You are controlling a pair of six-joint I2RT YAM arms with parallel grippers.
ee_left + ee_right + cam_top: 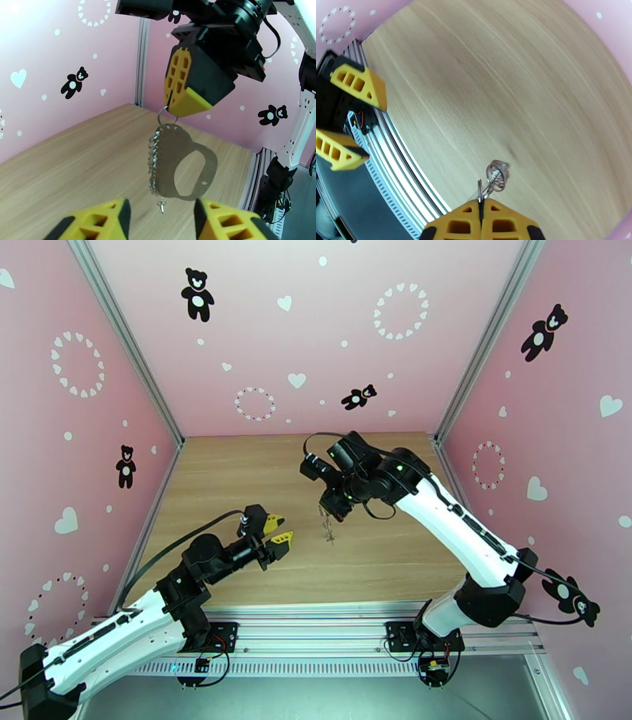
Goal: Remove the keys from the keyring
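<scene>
1. While the right gripper (173,106) pinches shut on the small top ring of the keyring (177,138), the oval loop and its chain (154,158) hang free above the middle of the table (237,477), touching nothing below.
2. One tiny key (161,205) dangles at the chain's bottom end; a second I cannot make out.
3. To the left of the hanging bundle, close by, the left gripper (284,528) hovers with its jaws apart and nothing between them.
4. My read: this is the approach for the first pull, with no key off yet.
5. Next, the left gripper should line up on that lowest key and close on it alone, clear of chain and loop. That looks fiddly, since the bundle can swing.
</scene>
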